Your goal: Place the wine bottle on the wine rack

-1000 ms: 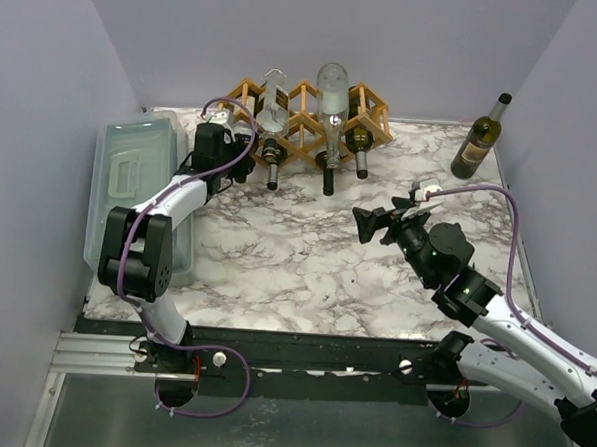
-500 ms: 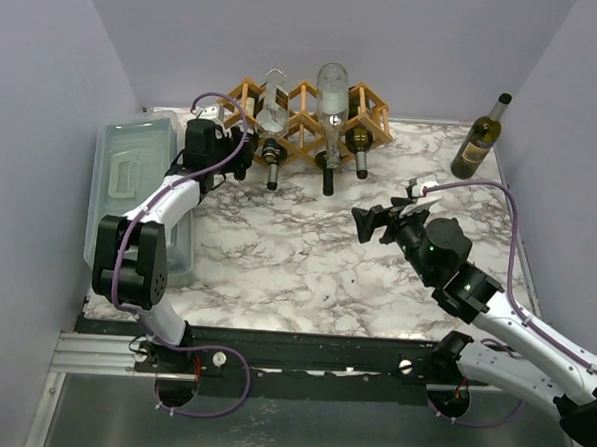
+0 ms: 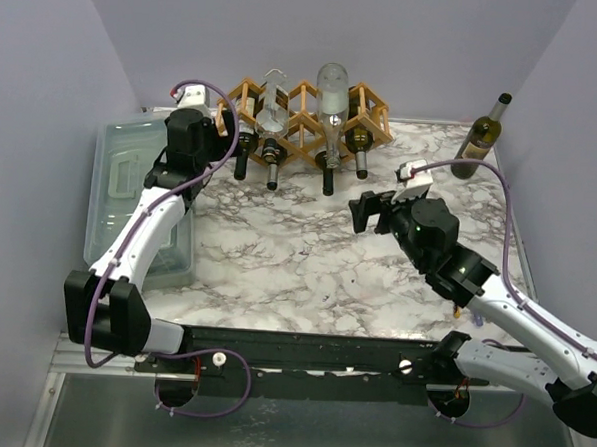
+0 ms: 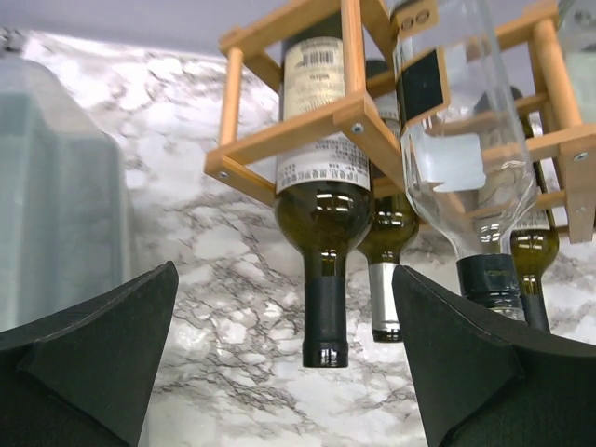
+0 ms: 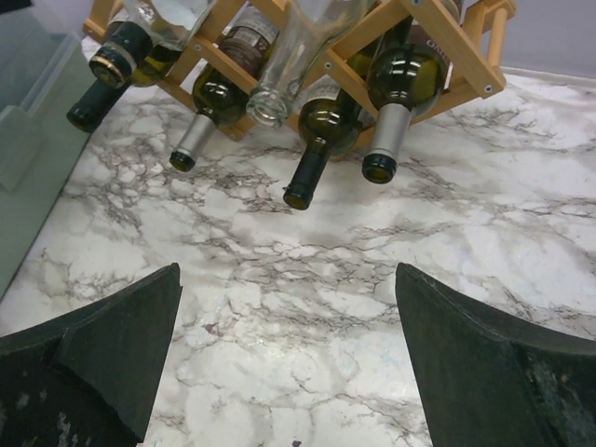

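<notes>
The wooden wine rack point(image 3: 303, 106) stands at the back of the marble table with several bottles in its cells, necks toward me. A dark green wine bottle point(image 4: 321, 186) with a cream label lies in the leftmost cell point(image 4: 279, 133), its black-capped neck sticking out. My left gripper point(image 4: 284, 270) is open just in front of that neck, one finger on each side and neither touching it; from above it sits at the rack's left end point(image 3: 215, 139). My right gripper point(image 3: 372, 209) hangs open over the middle of the table, holding nothing. Another wine bottle point(image 3: 480, 138) stands upright at the back right.
A grey-green lidded plastic box point(image 3: 130, 185) lies along the left edge, close beside my left arm. Purple walls close in the back and both sides. Bottle necks jut out from the rack over the marble point(image 5: 307, 177).
My left gripper has opened and let go of the dark bottle's neck, then moved up. The right gripper has moved a little toward the rack.
</notes>
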